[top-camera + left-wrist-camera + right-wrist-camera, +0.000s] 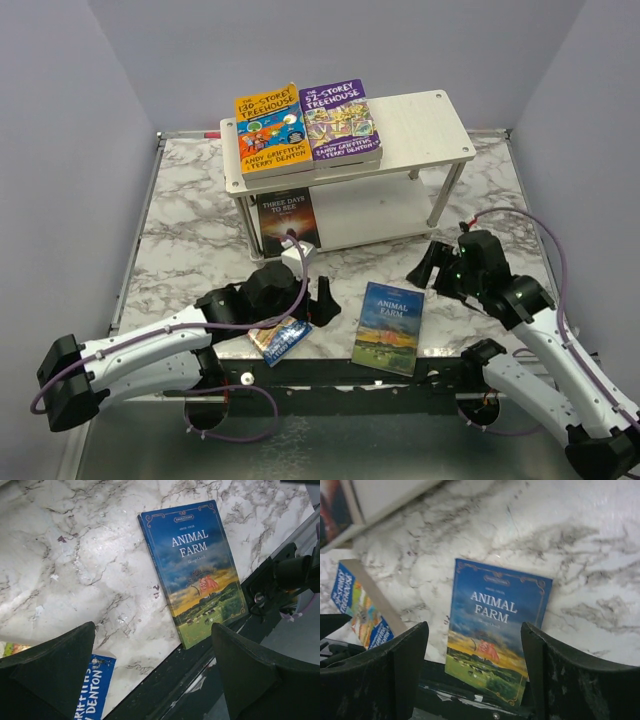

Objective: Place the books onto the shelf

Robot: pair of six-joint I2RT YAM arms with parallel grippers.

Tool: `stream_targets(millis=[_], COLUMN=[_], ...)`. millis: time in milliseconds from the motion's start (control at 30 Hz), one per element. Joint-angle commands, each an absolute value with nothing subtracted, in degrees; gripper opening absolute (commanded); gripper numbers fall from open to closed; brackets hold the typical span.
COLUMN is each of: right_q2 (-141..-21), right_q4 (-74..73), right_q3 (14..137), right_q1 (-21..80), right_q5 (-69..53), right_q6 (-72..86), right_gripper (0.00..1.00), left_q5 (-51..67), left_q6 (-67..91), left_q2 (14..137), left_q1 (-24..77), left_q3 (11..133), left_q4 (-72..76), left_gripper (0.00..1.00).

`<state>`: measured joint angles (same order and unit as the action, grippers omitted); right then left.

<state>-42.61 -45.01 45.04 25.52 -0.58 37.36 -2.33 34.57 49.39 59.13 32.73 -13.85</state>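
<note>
The shelf (420, 115) stands at the back of the marble table. An orange Treehouse book (268, 130) and a purple one (340, 120) lie flat on its top board, and a dark book (286, 214) is on the lower board. Animal Farm (390, 328) (197, 565) (495, 625) lies face up, its near end over the table's front edge. A blue Treehouse book (281, 340) (95, 690) (360, 605) lies partly under my left arm. My left gripper (322, 303) (155, 680) hangs open between those two books. My right gripper (432, 268) (475, 655) is open above Animal Farm, holding nothing.
A black rail (330, 375) runs along the table's front edge. Grey walls close in the back and both sides. Purple cables loop off both arms. The shelf's silver legs (446, 195) stand just beyond my right gripper.
</note>
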Motion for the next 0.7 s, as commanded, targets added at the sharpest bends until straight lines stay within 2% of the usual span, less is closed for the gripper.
stream_targets(millis=[0, 267, 667], right_q2=[-37.9, -32.9, -39.1], right_q4=[-46.8, -45.6, -38.0], right_q3=[38.1, 31.2, 21.4], right_q1=[25.6, 25.7, 25.7], right_q5=[2.1, 3.6, 1.9], right_q6=[46.9, 53.7, 55.4], right_gripper=[0.79, 0.80, 0.82], left_q5=[-1.4, -7.5, -8.9], left_q6=[39.4, 46.1, 50.0], left_q2=[53.2, 64.1, 76.0], left_q1=[61.0, 66.1, 66.3], left_q3=[30.5, 28.3, 28.3], left_q4=[-4.9, 4.1, 12.0], left_gripper=[0.99, 0.99, 0.99])
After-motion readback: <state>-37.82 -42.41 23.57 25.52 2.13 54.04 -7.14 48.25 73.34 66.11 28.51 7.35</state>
